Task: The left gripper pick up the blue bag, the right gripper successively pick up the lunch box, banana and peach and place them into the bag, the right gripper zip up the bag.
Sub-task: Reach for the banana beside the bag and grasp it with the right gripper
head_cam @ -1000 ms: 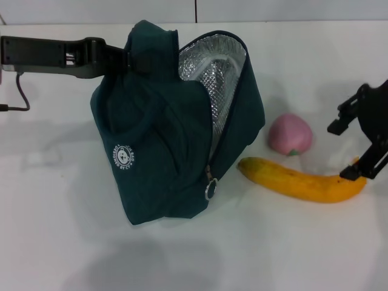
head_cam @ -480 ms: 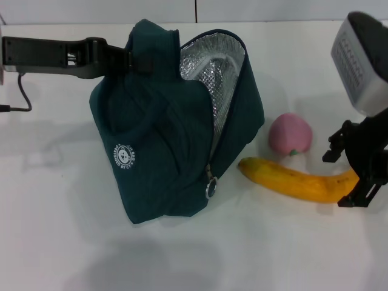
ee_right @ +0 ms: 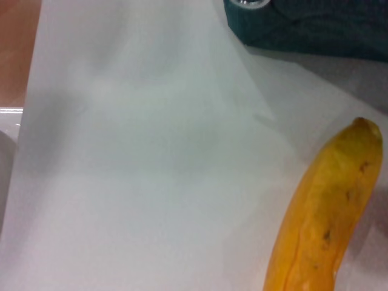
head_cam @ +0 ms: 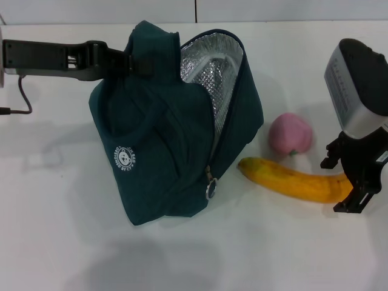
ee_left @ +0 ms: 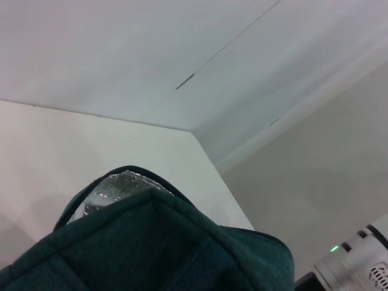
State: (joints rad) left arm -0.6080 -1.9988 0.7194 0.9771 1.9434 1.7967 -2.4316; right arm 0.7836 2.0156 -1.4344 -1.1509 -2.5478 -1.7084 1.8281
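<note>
Since a second ago the right gripper (head_cam: 350, 179) is dropping lower at the 3 o'clock edge of the head view, so that its wrist housing is now showing above it and its fingers are straddling the right end of the banana (head_cam: 294, 180). Its jaws are standing open on either side of the fruit, gripping nothing yet. The banana is lying flat on the white table (head_cam: 60, 242), its free tip pointing toward the blue bag (head_cam: 163, 145) at 9 o'clock of it, and the peach (head_cam: 290, 134) is resting just beside it at 12 o'clock.

The left gripper (head_cam: 136, 60) is holding the bag up by its top edge, mouth gaping toward 1 o'clock; its fingers are hidden in the fabric, so I cannot tell their opening. A pale rim is showing inside the foil lining (head_cam: 215, 76), likely the lunch box, though that is uncertain.

The risk is the grasp point: clamping so near the end is likely leaving the long body to droop or swivel, and a swinging tip could be catching the bag's edge or nudging the peach into rolling.
</note>
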